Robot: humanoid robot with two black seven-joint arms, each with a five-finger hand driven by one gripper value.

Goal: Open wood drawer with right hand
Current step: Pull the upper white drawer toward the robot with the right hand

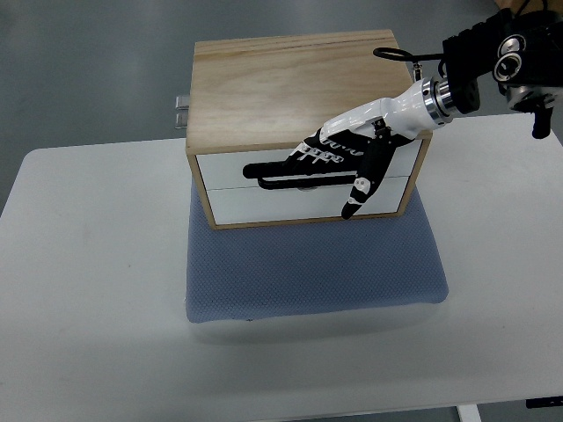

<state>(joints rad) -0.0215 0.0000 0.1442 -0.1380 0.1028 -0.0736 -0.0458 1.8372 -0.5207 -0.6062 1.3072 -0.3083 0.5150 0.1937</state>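
Note:
A light wood drawer box (299, 83) stands on a blue-grey pad, its two white drawer fronts (229, 180) facing me and both shut flush. My right hand (330, 171), black and white, reaches in from the upper right and lies across the drawer fronts. Its fingers (290, 163) stretch out to the left along the upper drawer front, and the thumb (356, 198) points down over the lower front. The fingers are extended, not curled round anything. A handle is partly hidden behind the hand. The left arm does not show.
The blue-grey pad (312, 272) lies on a white table (88, 290). A small metal bracket (182, 110) sticks out at the box's back left. Grey floor lies beyond the table's far edge.

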